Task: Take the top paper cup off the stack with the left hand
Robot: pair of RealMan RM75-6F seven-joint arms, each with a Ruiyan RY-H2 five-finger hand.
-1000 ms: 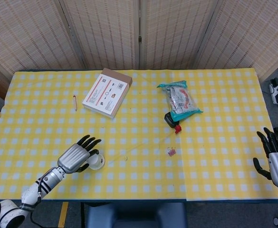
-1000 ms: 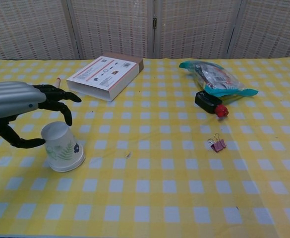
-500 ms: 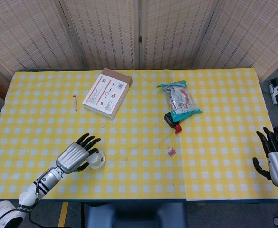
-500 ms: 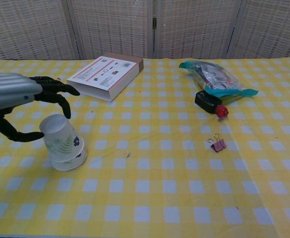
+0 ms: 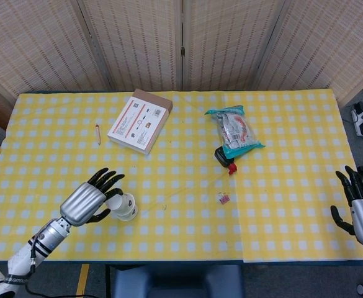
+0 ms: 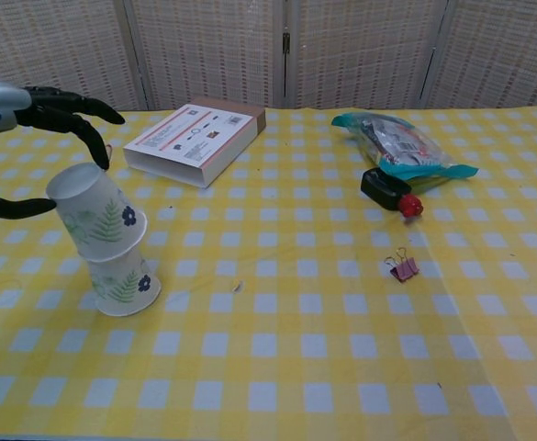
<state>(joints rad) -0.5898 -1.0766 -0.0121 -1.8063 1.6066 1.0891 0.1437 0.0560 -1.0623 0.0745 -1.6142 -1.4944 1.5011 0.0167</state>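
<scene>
Fingers point(image 6: 92, 140) of the left hand point(image 5: 89, 200) pinch the top white paper cup with green leaf and blue flower print point(image 6: 96, 210): dark fingertips on its far side, thumb on its near side, the remaining fingers spread above. This top cup is inverted, tilted, and raised partway off the lower white paper cup of the same print point(image 6: 123, 283). The rim of the top cup overlaps the upturned base of the lower cup; whether the two are fully separated cannot be determined. The lower cup stands inverted on the yellow-and-white checked worktop point(image 6: 286, 349), beneath the top cup.

Beyond the left hand, farther from the robot, lies a flat white cardboard box with red printed labelling point(image 5: 140, 120). A thin orange stick point(image 5: 98, 133) lies on the worktop near that box.

Well apart from the left hand, toward the robot's right, lie a teal plastic packet of small items point(image 5: 234, 131), a black object with a red tip point(image 6: 391, 193) touching the packet's near end, and a small pink binder clip point(image 6: 402, 267) nearer the robot.

The right hand point(image 5: 361, 207) hovers at the right edge of the worktop, fingers apart, holding nothing.
</scene>
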